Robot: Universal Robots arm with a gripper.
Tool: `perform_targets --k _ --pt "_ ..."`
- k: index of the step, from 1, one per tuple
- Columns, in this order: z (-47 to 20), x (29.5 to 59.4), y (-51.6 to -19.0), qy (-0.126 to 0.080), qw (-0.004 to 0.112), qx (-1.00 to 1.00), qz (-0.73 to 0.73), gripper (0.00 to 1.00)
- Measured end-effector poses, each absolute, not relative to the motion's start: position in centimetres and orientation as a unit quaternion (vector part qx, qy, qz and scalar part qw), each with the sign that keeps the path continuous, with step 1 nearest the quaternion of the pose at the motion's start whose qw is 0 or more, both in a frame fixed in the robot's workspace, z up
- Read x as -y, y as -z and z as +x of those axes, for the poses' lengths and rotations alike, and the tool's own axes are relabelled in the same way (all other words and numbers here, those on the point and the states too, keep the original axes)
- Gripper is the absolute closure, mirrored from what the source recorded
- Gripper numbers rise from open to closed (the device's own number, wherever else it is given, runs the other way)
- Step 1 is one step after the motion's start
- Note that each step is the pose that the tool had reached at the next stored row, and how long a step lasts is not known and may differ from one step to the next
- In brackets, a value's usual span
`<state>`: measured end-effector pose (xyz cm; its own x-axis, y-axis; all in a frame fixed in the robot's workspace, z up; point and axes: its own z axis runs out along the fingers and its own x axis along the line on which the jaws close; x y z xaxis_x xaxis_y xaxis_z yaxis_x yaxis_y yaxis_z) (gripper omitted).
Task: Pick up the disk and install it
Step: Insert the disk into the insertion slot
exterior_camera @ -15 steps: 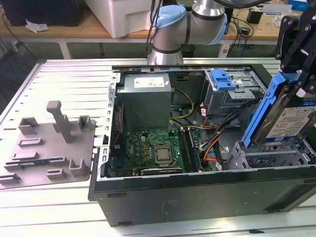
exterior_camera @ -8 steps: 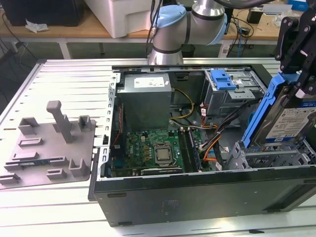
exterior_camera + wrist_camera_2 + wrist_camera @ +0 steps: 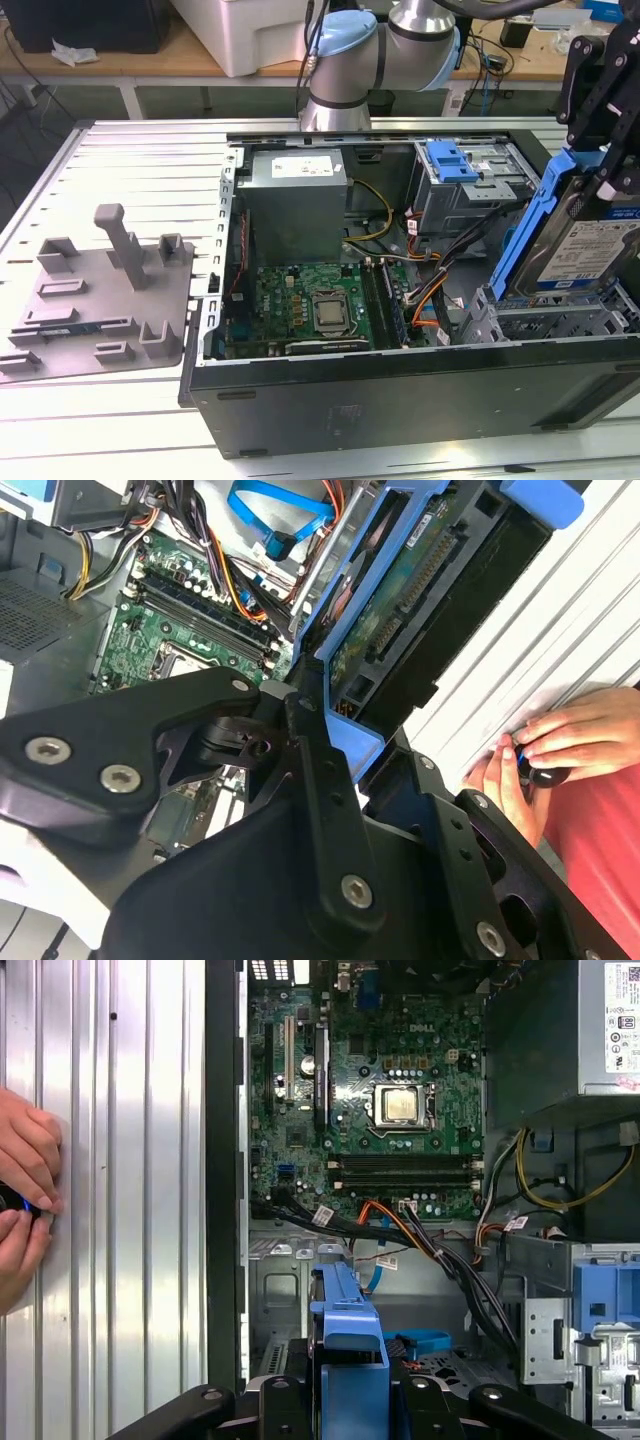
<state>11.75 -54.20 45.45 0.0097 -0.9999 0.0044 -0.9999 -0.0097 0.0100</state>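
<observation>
Exterior view puts the gripper [image 3: 603, 150] at the end of the open case [image 3: 400, 395] on the exterior view's right, pinching the disk [image 3: 592, 250] by its blue carrier [image 3: 528, 215]. The disk stands steeply tilted on edge with its label toward the camera. Its lower end is down at the silver cage [image 3: 520, 320] in that corner of the case (whether the two touch cannot be told). In the second wrist view the black fingers [image 3: 312, 780] press on either side of the carrier, and the disk's green circuit side [image 3: 400, 630] is turned to the lens. Inside the case lie the motherboard [image 3: 310, 310] and, toward the far wall, the power supply [image 3: 297, 210]. A second blue caddy [image 3: 450, 160] sits in the bay at the far corner. A grey fixture [image 3: 100, 300] rests on the bench [image 3: 130, 150], near its edge on the exterior view's left and right beside the case. In the first wrist view a person's hands [image 3: 25, 1200] rest on the bench beside the case, closed around a small dark item.
</observation>
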Motion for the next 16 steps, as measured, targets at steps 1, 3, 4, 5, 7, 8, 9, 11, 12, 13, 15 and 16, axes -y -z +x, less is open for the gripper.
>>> perform_targets --k 1,3,4,5,7,8,9,11,12,13,15,16 --pt "11.74 54.20 -45.45 0.002 0.005 0.703 0.711 0.63" --pt "11.69 54.20 -45.45 0.001 0.006 0.702 0.712 0.63" --pt "11.68 54.20 -45.45 0.001 0.006 0.702 0.712 0.63" --pt "11.67 54.19 -45.46 0.000 0.007 0.701 0.713 0.63" --pt "11.56 54.20 -45.45 0.000 0.007 0.700 0.714 0.63" --pt "11.52 54.20 -45.44 0.000 0.007 0.700 0.714 0.63" --pt "11.51 54.19 -45.42 0.000 0.007 0.700 0.714 0.63" --pt "11.50 54.20 -45.36 0.000 0.007 0.700 0.714 0.63" --pt "11.50 54.19 -45.33 0.000 0.007 0.700 0.714 0.63" --pt "11.50 54.19 -45.32 0.000 0.007 0.700 0.714 0.63" --pt "11.50 54.15 -45.31 0.000 0.007 0.700 0.714 0.63" --pt "11.50 54.14 -45.30 0.000 0.007 0.700 0.714 0.63"
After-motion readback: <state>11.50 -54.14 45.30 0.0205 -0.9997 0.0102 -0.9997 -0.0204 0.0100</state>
